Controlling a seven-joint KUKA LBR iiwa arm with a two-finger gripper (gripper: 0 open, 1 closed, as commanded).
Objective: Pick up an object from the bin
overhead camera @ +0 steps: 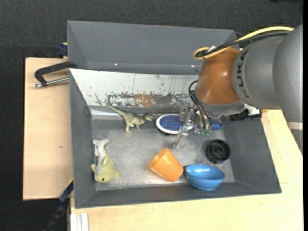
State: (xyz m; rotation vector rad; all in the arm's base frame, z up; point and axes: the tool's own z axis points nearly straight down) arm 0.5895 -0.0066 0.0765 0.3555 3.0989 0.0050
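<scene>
Single arm [269, 66] entered from the right of the frame, orange wrist cover [216, 78] above the right half of the bin [79, 129].

Jaws: low over the bin floor right of centre, tip on a bare patch. Could not tell whether they were apart or together; nothing was seen between them.

Nearest things:
- blue brush, its oval head flat on the floor, just left of the jaws and slightly toward the top of the frame. Long axis roughly left-right, so closing across it favoured.
- orange cup [166, 165], below and a little left of the jaws, near but apart; appeared tipped over, narrow end toward the lower right.
- black round cap [217, 150], lower right of the jaws, near.
- blue bowl [204, 175], bottom, touching or just beside the cup; could not tell which.

Farther off: toy dinosaur [130, 118] left of the brush, long axis roughly left-right; yellow and white soft toy [103, 165] at lower left, well apart.

Judgement: no target settled yet. The brush lay closest, so a short shift to the left would centre on it; being flat, it might be hard to pinch.

Writing: lettering on the grey arm link, partly hidden, appeared to read "KUKA". No labels legible on the things in the bin.
</scene>
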